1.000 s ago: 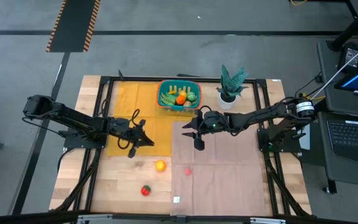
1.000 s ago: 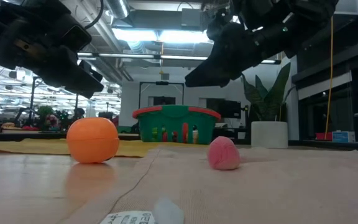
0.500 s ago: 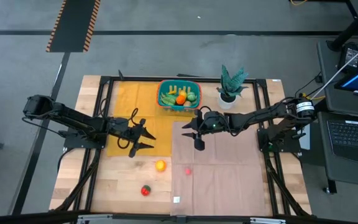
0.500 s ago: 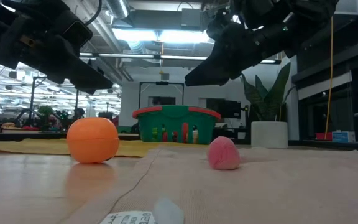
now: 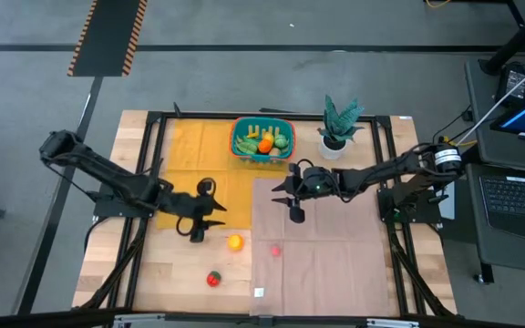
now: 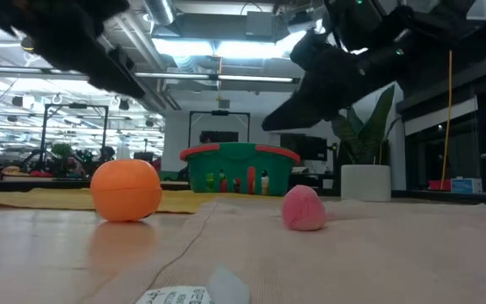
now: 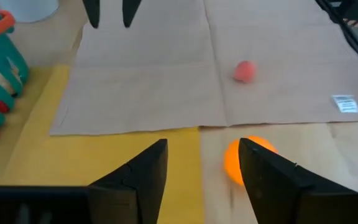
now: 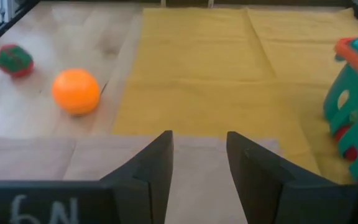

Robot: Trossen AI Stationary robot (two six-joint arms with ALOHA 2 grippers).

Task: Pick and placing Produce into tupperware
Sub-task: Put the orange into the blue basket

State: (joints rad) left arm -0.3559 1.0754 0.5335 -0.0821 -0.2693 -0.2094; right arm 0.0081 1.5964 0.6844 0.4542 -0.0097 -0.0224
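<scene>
Three pieces of produce lie loose on the near half of the table: a smooth, round orange fruit (image 5: 234,242) on the bare wood just beside the edge of the tan cloth (image 5: 326,251), a small pink fruit (image 5: 275,250) resting on that cloth, and a red piece with green patches (image 5: 213,279) on the wood nearer the table's front edge, well apart from the other two. From table level the orange one looks like a glossy ball and the pink one like a small matte lump with a rounded top. The tupperware (image 5: 262,139) stands at the far side of the table, on the yellow mat (image 5: 199,164) — a teal basket with slotted sides and an orange-red rim. It already holds several pieces: green ones, a bright orange one near the middle, and yellow ones along its far side; exactly how many cannot be told. Next to it stands a white pot with a green plant (image 5: 338,125). The left gripper (image 5: 200,230) hovers over the near edge of the yellow mat, close to the orange fruit, its jaws parted with nothing between them. The right gripper (image 5: 295,212) hangs above the far part of the tan cloth — its fingers (image 8: 154,165) stand apart, and they grip nothing.
</scene>
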